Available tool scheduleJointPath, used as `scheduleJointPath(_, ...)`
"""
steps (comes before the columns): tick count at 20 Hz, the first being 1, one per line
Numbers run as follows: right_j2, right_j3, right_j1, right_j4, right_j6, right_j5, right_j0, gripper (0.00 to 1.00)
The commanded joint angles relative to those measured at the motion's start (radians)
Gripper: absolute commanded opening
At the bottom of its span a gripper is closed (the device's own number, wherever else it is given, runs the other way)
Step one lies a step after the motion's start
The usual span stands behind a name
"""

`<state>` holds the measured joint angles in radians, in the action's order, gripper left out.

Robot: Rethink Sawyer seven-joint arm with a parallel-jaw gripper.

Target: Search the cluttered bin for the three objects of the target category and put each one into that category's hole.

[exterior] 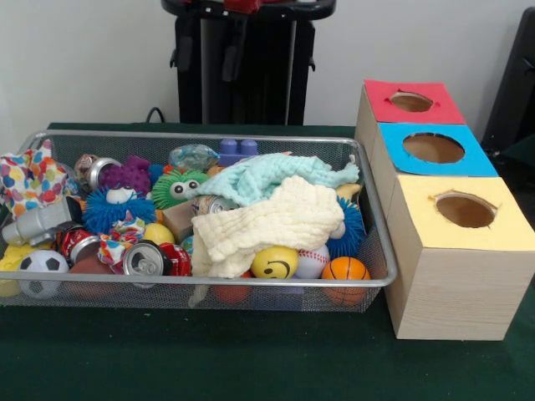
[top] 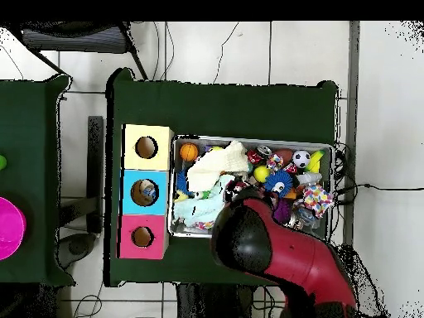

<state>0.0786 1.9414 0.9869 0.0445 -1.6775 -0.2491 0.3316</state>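
Green counter lies nearest, bearing the wire bin. Inside it against the front rim sit foam-looking balls, orange and yellow: likely light, squashy, best pinched across the middle. Whether the fingers are apart, I cannot tell.

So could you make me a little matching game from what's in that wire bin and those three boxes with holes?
Things:
1. cream waffle-knit cloth
2. black-and-white soccer ball
3. orange basketball
4. yellow-topped wooden box

Places in the front view:
A. bin's near right corner
B. nearest of the three boxes
C. bin's near left corner
D. draped over the toys mid-bin

Pairs: 1-D, 2-C, 3-A, 4-B
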Motion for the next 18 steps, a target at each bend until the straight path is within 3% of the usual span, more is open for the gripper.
scheduleJointPath(1,-0.079,-0.012,-0.075,0.084,0.028,-0.048,0.13,1.0)
scheduleJointPath(9,-0.145,-0.031,-0.165,0.173,0.068,0.006,0.294,1.0)
scheduleJointPath(18,-0.222,-0.057,-0.333,0.268,0.004,0.139,0.41,1.0)
